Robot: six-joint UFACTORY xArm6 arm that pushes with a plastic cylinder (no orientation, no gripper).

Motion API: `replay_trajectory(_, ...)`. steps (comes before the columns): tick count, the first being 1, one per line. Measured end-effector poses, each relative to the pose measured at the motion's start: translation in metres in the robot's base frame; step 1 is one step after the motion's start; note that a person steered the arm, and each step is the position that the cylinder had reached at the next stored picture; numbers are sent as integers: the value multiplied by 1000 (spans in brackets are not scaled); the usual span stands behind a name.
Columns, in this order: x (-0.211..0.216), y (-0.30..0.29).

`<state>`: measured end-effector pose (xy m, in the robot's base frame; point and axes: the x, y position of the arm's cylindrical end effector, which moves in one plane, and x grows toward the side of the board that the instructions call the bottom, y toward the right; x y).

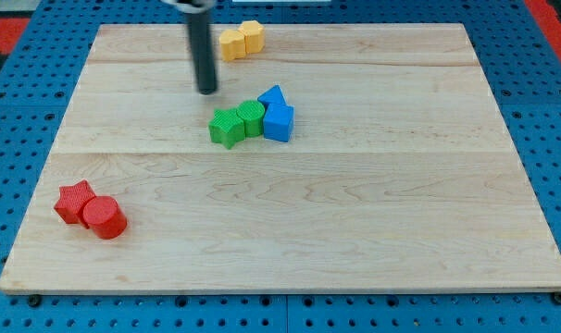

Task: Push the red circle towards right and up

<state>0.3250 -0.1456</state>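
Observation:
The red circle [104, 218] lies near the board's lower left corner, touching the red star [75, 202] on its upper left. My tip [207, 91] is far from it, up and to the right, in the board's upper middle. The tip stands just above and left of the green star [227, 128] and touches no block.
A green circle-like block [251, 117] sits next to the green star, with two blue blocks [279, 121], [272, 96] touching on their right. Two yellow blocks [231, 43], [252, 36] sit together at the top edge of the wooden board [355, 213].

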Motion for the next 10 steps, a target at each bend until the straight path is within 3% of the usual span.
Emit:
replay_trajectory(1,20,-49)
replay_trajectory(3,132,-131)
replay_trajectory(4,210,-147)
replay_trajectory(5,241,-86)
replay_trajectory(7,223,-66)
replay_trajectory(10,219,24)
